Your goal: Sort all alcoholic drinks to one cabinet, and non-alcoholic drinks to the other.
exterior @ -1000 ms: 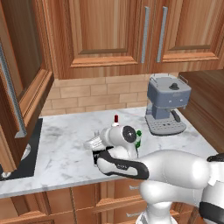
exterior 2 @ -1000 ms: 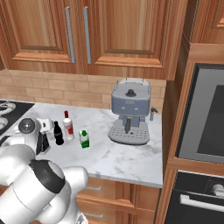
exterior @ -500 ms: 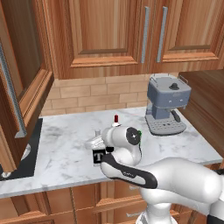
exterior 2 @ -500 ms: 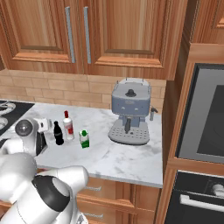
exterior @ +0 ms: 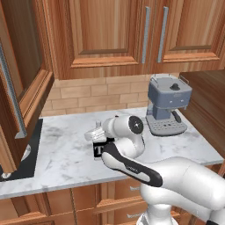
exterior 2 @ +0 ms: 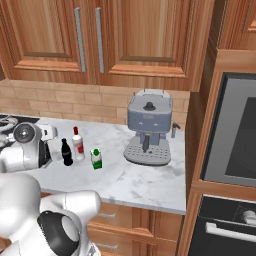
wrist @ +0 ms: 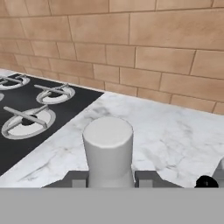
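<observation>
Gripping confirmed: gripper [wrist: 107, 178] is narrowed onto the squat "T" bottle [exterior: 98, 150], its pale cap sitting between the fingertips [wrist: 78, 179] in the hand view.

Change over the last second:
- jaw gap hasn't moved, so the closing is finished and the grasp looks settled
- arm has swung its elbow round; the wrist now screens the counter behind it in the left base view
- bottle sits slightly higher in that view than before. Looks like the start of a lift, but I can't tell if the base is clear of the counter [exterior: 66, 149]

Positions, relative to the coffee machine [exterior 2: 148, 129]:
- "T" bottle: well to its left, near the front counter edge
- slim white bottle [exterior 2: 78, 143], black cola bottle [exterior 2: 66, 152], carton [exterior 2: 96, 159]: clustered left of it, untouched, between it and the gripper
- closed wall cabinet [exterior: 112, 37]: above and left of it
- open cabinet door [exterior: 19, 92]: far left of it

Read: first alcoholic drink is in hand and none is sorted yet. Next is a carry up to a cabinet shelf; watch for the bottle slipping, since the grip is at the neck.
</observation>
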